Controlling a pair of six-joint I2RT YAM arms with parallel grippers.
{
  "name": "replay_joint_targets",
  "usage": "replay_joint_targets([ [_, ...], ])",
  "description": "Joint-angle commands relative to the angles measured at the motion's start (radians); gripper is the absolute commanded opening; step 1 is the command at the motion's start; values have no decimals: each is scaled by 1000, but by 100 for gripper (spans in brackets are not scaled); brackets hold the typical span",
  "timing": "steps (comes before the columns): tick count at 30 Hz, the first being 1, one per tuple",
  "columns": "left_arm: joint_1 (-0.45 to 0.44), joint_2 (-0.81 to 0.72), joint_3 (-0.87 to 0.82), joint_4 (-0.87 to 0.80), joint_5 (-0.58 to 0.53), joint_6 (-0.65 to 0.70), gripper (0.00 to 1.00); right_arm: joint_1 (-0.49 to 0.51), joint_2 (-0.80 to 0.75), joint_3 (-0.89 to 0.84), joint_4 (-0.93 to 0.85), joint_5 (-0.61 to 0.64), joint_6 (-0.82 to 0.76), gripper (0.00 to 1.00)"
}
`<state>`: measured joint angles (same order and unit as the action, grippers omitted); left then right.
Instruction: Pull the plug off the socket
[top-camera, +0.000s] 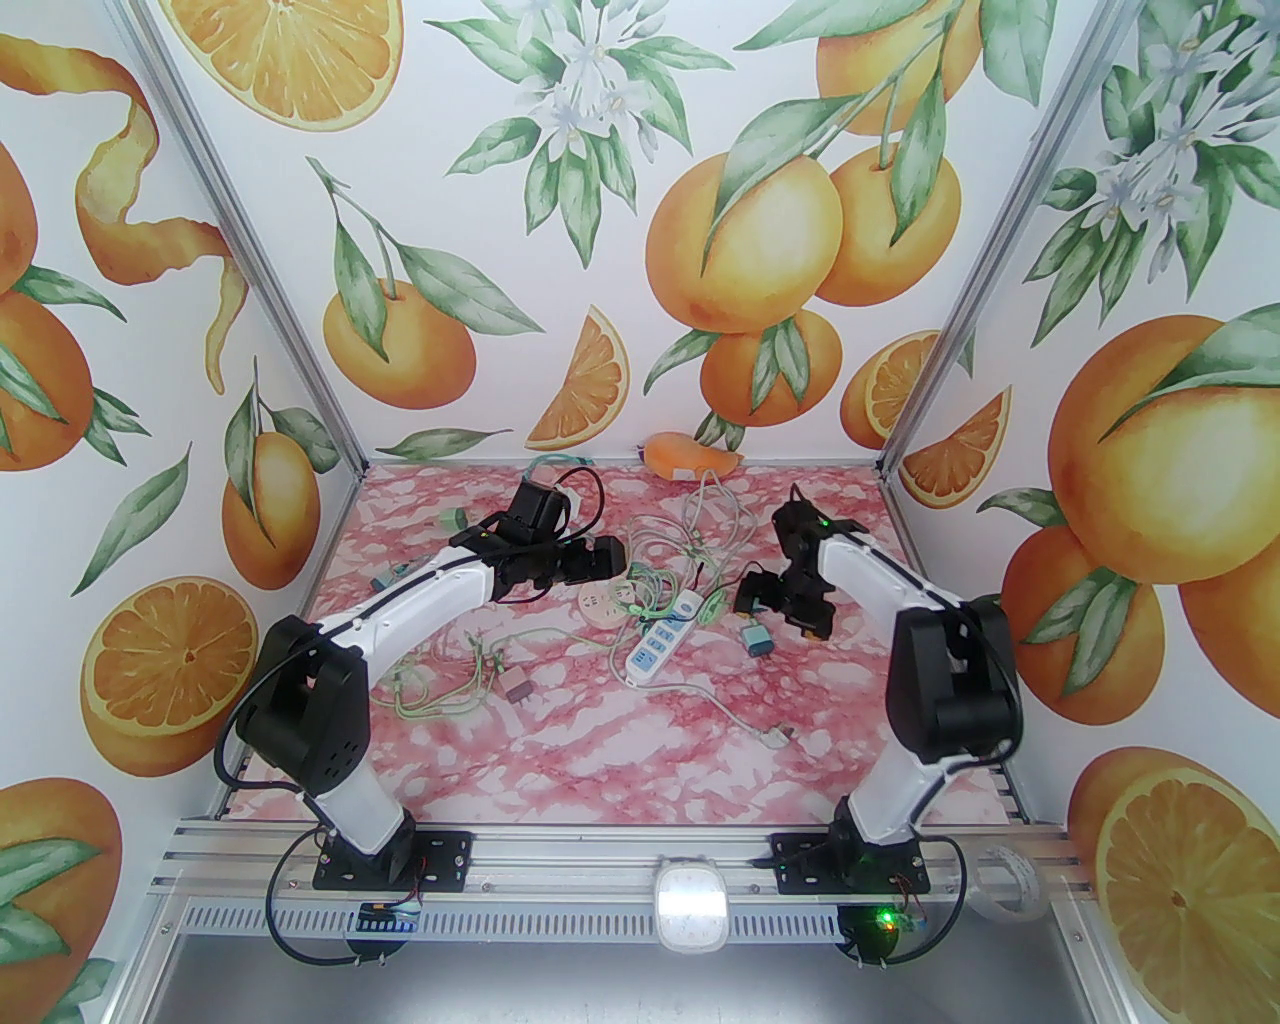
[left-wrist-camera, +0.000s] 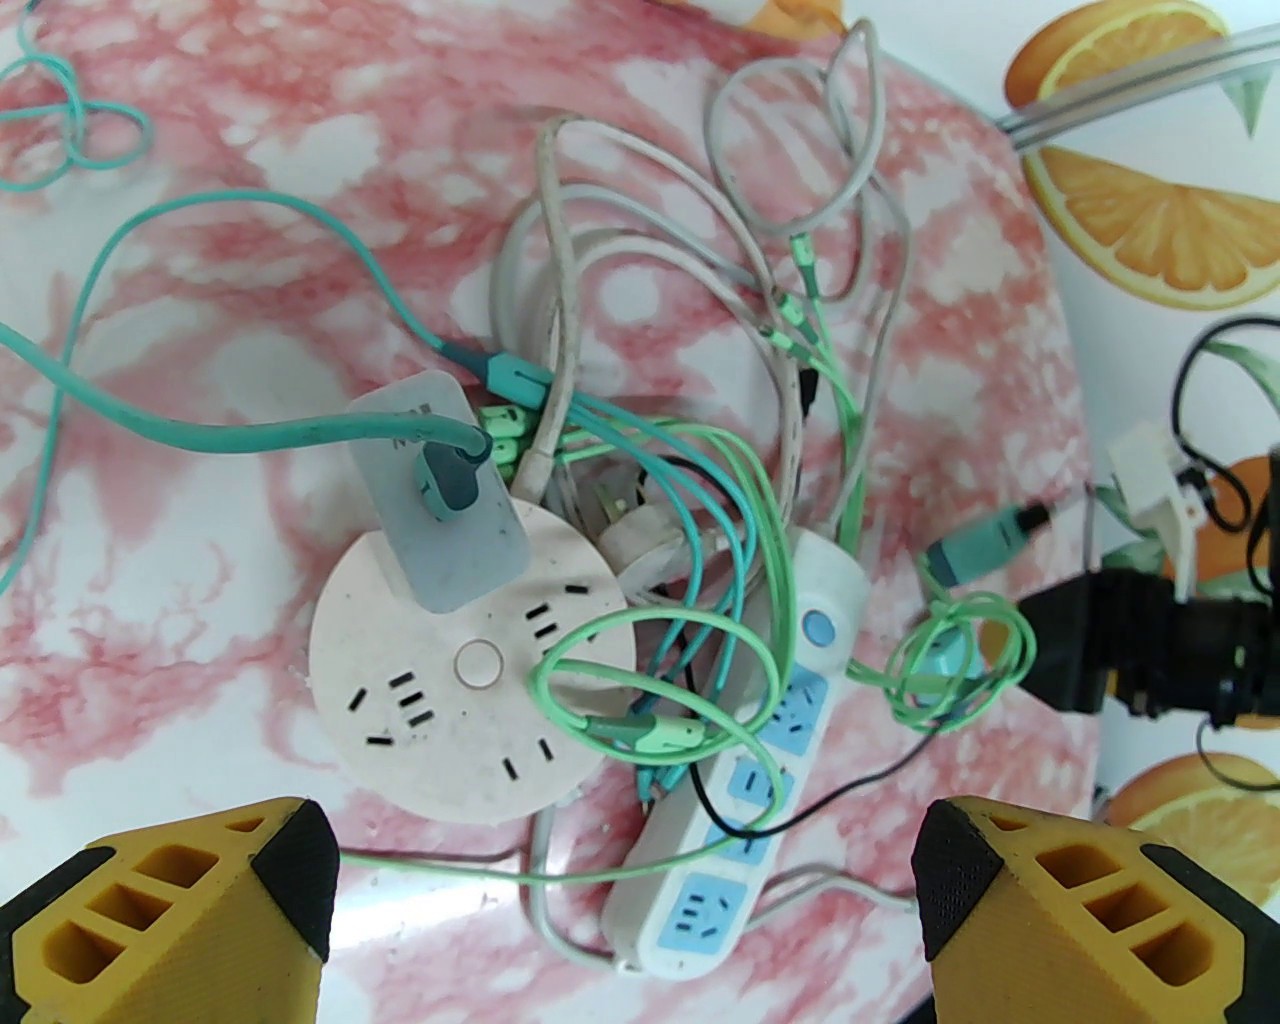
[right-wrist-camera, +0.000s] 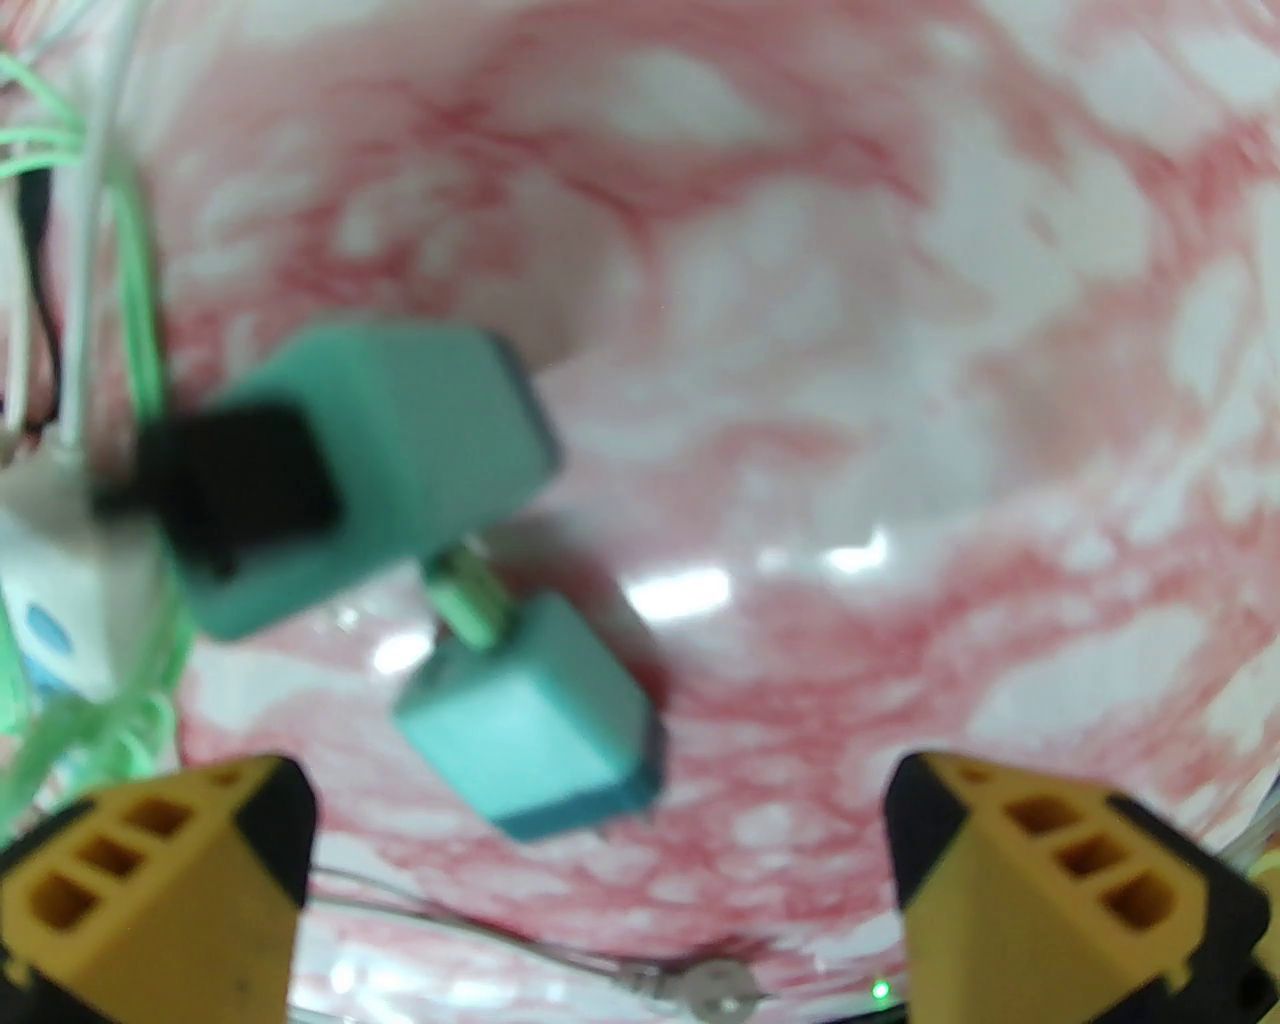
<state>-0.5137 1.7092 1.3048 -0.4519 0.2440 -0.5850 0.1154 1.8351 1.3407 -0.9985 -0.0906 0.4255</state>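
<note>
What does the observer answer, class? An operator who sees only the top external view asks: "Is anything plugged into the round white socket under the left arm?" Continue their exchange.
Observer: Yes. The left wrist view shows a grey adapter seated at the far rim of the round socket, with a teal cable plugged into it.
Operator: Is the left gripper on that adapter?
Observer: No. The left gripper is open and holds nothing. The socket lies ahead of its fingers.
Operator: And the right gripper?
Observer: The right gripper is open too. Its wrist view, which is blurred, shows two teal blocks on the table ahead of it.
</note>
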Motion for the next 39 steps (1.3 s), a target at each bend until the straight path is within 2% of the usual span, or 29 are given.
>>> replay_joint_targets([
  [1,-2,16,40,12,30,11,99,-6,110,181,-130,-45,-91,100],
  [3,-2,22,43,3,31,17,99,0,164,279,-192,-31,-113,100],
  [7,-3,38,48,-11,33,7,95,6,150,248,-174,-45,-95,100],
  [11,-15,61,70,-30,-9,34,91,17,31,108,-96,10,-47,100],
  [15,-29,130,143,-93,-86,87,82,21,-113,4,-26,29,-5,100],
  [18,-34,191,205,-145,-175,111,71,37,-207,-34,16,39,22,100],
  [20,-37,235,255,-183,-226,111,66,62,-256,-43,35,48,31,100],
  [26,-53,383,420,-291,-321,88,64,141,-363,-64,71,120,58,100],
  [33,-58,467,491,-331,-345,52,62,224,-428,-107,153,115,78,100],
  [34,-60,475,498,-333,-341,45,60,237,-430,-113,171,111,84,100],
  [36,-59,496,519,-346,-337,29,47,275,-424,-119,204,112,95,100],
  [39,-57,495,523,-367,-371,16,43,325,-392,-108,245,92,104,100],
])
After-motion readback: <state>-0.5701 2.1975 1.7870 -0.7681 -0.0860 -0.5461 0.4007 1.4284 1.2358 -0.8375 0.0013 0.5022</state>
